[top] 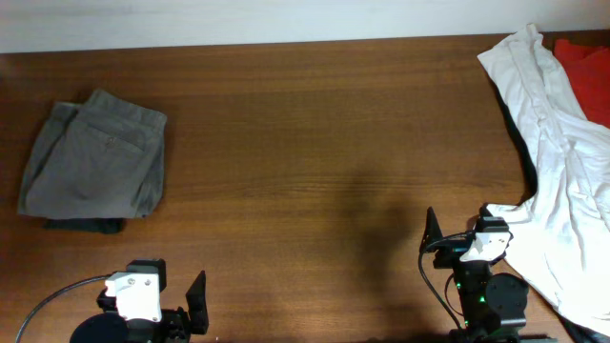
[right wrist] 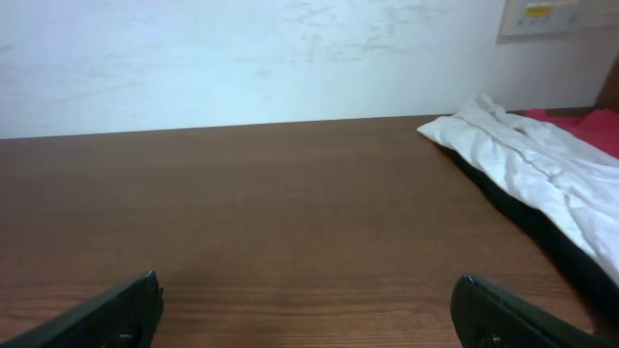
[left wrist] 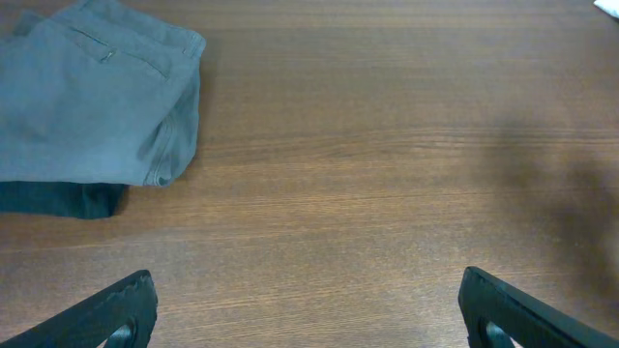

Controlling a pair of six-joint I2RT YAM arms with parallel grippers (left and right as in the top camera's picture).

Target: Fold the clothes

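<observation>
The grey-olive shorts (top: 93, 154) lie folded at the table's left, on top of a dark green garment (top: 84, 225) that shows at their near edge. They also show in the left wrist view (left wrist: 92, 92), with the dark garment (left wrist: 58, 199) under them. A white garment (top: 562, 181) lies loose at the right, also in the right wrist view (right wrist: 542, 164). My left gripper (left wrist: 308, 307) is open and empty at the near edge, right of the shorts. My right gripper (right wrist: 305, 307) is open and empty, left of the white garment.
A red garment (top: 583, 62) lies at the far right corner, partly under the white one; it also shows in the right wrist view (right wrist: 580, 126). A white wall (right wrist: 242, 58) runs behind the brown wooden table (top: 315, 143).
</observation>
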